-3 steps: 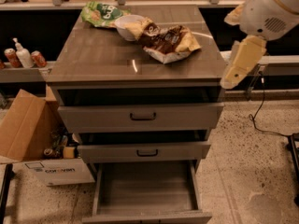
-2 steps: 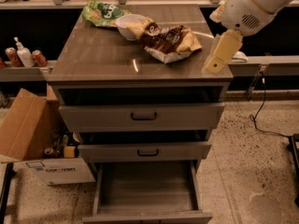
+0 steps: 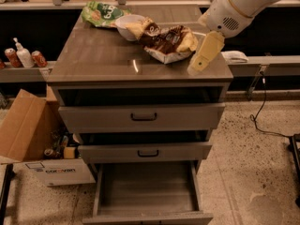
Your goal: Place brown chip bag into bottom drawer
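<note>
The brown chip bag (image 3: 166, 42) lies crinkled on the cabinet top at the back right, touching the white bowl (image 3: 127, 25). The bottom drawer (image 3: 146, 189) is pulled out and its wood-grain floor is bare. My gripper (image 3: 196, 68) hangs from the cream arm at the upper right, pointing down over the right front part of the cabinet top, just right of the bag and a little nearer the camera. It holds nothing that I can see.
A green chip bag (image 3: 100, 14) lies at the back left of the top. The two upper drawers (image 3: 143, 117) stand slightly open. A cardboard box (image 3: 28, 130) sits on the floor at the left. A cable (image 3: 260, 108) trails on the right.
My gripper has moved left, from beyond the cabinet's right edge to over the top, closer to the brown chip bag. The bag and drawers have not moved.
</note>
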Available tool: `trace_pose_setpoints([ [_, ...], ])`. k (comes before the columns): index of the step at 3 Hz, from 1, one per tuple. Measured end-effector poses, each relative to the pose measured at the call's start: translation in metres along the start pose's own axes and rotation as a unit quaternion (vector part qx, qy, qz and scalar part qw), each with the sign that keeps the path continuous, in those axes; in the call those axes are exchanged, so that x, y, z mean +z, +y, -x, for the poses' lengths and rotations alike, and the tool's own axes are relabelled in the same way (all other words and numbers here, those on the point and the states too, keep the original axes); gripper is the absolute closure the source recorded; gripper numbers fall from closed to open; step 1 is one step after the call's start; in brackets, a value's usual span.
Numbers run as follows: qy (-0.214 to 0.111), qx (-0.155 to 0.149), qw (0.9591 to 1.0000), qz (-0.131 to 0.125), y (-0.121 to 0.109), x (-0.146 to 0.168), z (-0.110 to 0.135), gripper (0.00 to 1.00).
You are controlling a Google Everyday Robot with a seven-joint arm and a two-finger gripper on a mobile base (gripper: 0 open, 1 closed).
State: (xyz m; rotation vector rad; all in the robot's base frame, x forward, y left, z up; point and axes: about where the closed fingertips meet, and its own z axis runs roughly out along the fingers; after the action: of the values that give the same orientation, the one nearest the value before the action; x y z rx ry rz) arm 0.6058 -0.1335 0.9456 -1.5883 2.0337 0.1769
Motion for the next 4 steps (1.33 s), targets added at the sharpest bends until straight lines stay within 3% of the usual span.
trace_pose_setpoints([
  [1, 0.009, -0.003, 0.9999, -0.013, -0.011, 0.014, -0.002, 0.0],
  [2, 0.009, -0.023, 0.9989, -0.039, -0.052, 0.036, 0.006, 0.0],
  [3, -0.007, -0.026, 0.9984, -0.051, -0.084, 0.055, 0.008, 0.0],
  [4, -0.026, -0.023, 0.9984, -0.044, -0.11, 0.082, 0.011, 0.02],
])
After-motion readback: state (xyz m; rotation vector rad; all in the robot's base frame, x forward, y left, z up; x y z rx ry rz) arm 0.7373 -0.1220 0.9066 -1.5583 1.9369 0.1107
